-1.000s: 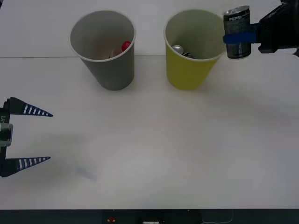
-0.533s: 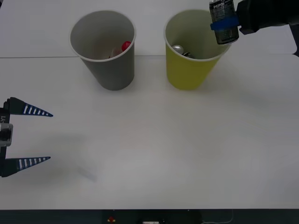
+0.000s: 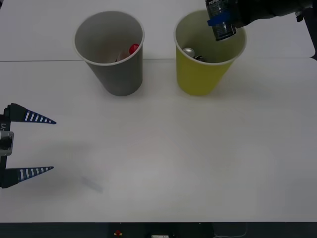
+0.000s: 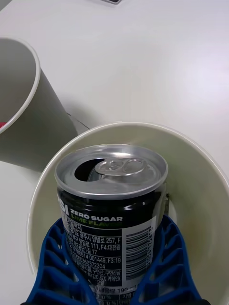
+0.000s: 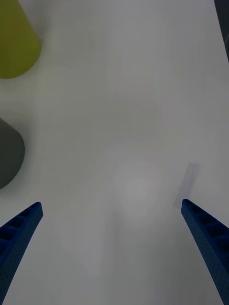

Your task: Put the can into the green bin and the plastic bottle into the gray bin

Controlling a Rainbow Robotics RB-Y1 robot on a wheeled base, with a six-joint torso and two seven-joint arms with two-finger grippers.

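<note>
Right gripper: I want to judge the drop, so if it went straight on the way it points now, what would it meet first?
Probably the green bin: the right gripper holds the can over its mouth, and the far inner wall seems to lie ahead, though depth is unclear.

The can (image 3: 221, 22) is a small black one with a silver top and "ZERO SUGAR" on the side. It's held a bit tilted by the right tool (image 3: 218, 22), whose blue fingers (image 4: 169, 257) are clamped on its lower body, right over the open mouth of the green bin (image 3: 204, 74).

That bin is a yellow-green cup shape with a pale inside, standing upright near the far edge of the surface (image 3: 163, 148), with something silvery already inside. The gray bin (image 3: 116, 74) stands upright just beside it, same shape, with something red inside.
</note>
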